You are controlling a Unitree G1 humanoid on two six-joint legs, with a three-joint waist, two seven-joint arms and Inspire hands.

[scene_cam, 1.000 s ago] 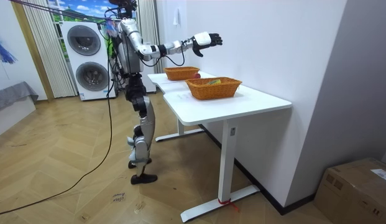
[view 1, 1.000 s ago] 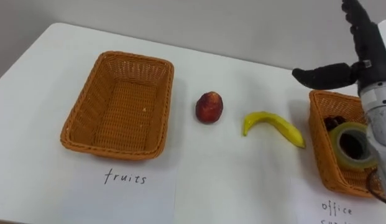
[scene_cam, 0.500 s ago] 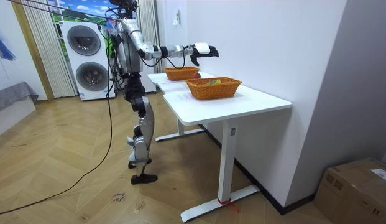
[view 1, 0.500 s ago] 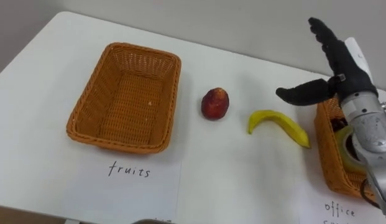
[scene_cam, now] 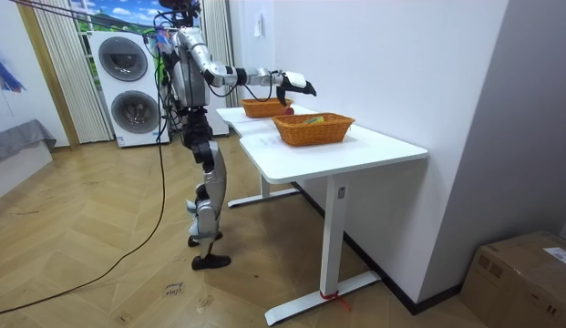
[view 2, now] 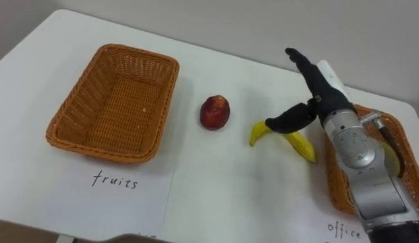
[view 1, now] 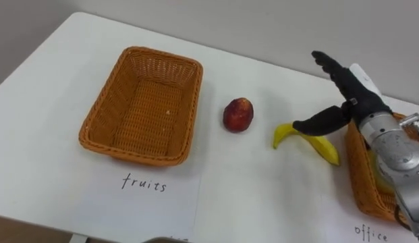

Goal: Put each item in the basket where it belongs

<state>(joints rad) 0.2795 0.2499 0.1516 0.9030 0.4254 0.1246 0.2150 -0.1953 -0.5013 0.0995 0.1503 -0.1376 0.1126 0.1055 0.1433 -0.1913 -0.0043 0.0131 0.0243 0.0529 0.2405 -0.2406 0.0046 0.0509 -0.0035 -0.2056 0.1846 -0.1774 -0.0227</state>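
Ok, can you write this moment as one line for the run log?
right hand: open, thumb over banana | banana, red fruit: on table | fruits basket: no fruit inside

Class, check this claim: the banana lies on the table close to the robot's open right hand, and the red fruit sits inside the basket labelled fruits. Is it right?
Not quite. The red fruit is not inside the basket. It lies on the table, between that basket and the banana, as the left eye view shows. The rest holds: the banana lies on the table close to the open right hand.
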